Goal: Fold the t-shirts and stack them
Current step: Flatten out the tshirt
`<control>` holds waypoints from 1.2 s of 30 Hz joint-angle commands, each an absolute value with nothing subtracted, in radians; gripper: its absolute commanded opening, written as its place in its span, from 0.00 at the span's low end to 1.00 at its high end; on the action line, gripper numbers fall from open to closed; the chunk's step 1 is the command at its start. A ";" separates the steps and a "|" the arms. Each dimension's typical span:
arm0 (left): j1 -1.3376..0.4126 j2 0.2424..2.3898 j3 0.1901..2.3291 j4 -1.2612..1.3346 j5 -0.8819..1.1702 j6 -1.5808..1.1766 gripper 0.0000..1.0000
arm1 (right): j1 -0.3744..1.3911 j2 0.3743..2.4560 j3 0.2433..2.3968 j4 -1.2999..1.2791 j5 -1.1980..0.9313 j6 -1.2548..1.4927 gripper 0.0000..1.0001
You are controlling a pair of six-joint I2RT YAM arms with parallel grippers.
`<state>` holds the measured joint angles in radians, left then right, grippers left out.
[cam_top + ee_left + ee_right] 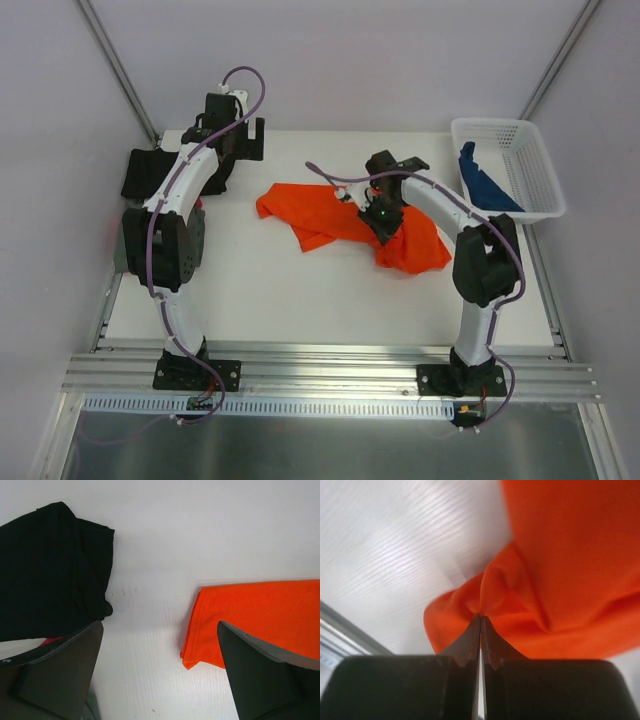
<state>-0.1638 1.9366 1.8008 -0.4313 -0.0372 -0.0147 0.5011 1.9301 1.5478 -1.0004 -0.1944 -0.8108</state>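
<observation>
The orange-red t-shirt [325, 212] lies crumpled across the middle of the table. My right gripper [385, 234] is over its right part, shut on a bunched fold of the cloth [555, 560]; the jaws meet at the pinch [480, 616]. My left gripper [238, 150] is open and empty at the back left, above bare table [160, 630], between a black t-shirt [50, 570] and the orange shirt's left edge [250, 612]. The black t-shirt also shows at the far left in the top view [148, 172]. A blue t-shirt [484, 180] lies in the basket.
The white mesh basket [512, 130] stands at the back right corner. A bit of red and grey cloth [198, 215] shows under my left arm, mostly hidden. An aluminium rail [330, 360] runs along the near edge. Walls close in the back and sides.
</observation>
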 commanded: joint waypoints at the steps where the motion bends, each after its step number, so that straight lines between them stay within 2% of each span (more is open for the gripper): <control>1: -0.160 1.913 1.850 -0.420 -0.060 -0.028 0.99 | 0.427 1.839 1.759 -1.043 -0.108 -0.887 0.00; 4: -0.161 1.919 1.859 -0.420 -0.049 -0.038 0.99 | 0.283 2.024 2.145 -1.179 -0.109 -0.870 0.01; 5: -0.161 1.921 1.865 -0.420 -0.043 -0.041 0.99 | 0.215 2.095 2.357 -1.210 -0.097 -0.868 0.00; 7: -0.161 1.925 1.874 -0.420 -0.032 -0.049 0.99 | 0.174 2.236 2.463 -1.217 -0.031 -0.916 0.01; 9: -0.161 1.924 1.881 -0.420 -0.026 -0.054 0.99 | 0.152 2.255 2.351 -1.131 0.065 -0.987 0.02; 10: -0.161 1.925 1.882 -0.420 -0.023 -0.055 0.99 | 0.152 2.253 2.285 -1.046 0.136 -1.002 0.10; 11: -0.160 1.922 1.882 -0.420 -0.025 -0.055 0.99 | 0.152 2.256 2.248 -1.037 0.147 -1.000 0.38; 13: -0.161 1.911 1.876 -0.420 -0.032 -0.052 0.99 | 0.153 2.272 2.255 -1.128 0.090 -0.924 0.57; 14: -0.161 1.905 1.872 -0.420 -0.035 -0.051 0.99 | 0.152 2.260 2.261 -1.158 0.054 -0.892 0.58; 16: -0.160 1.885 1.849 -0.420 -0.041 -0.049 0.99 | 0.153 2.211 2.206 -1.169 -0.050 -0.810 0.60; 22: -0.155 1.858 1.799 -0.420 -0.032 -0.060 0.99 | 0.239 2.036 2.125 -1.147 -0.110 -0.799 0.58; 25: -0.156 1.871 1.801 -0.420 -0.020 -0.071 0.99 | 0.267 2.049 2.134 -1.132 -0.104 -0.802 0.57; 31: -0.155 1.881 1.825 -0.420 -0.011 -0.080 0.99 | 0.279 2.199 2.296 -1.088 -0.075 -0.836 0.52; 36: -0.155 1.871 1.825 -0.420 -0.031 -0.069 0.99 | 0.339 2.177 2.103 -0.875 -0.006 -0.945 0.50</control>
<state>-0.1619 1.9240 1.8019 -0.4313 -0.0269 -0.0628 0.2974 2.1628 2.1773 -0.9844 -0.0463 -0.8608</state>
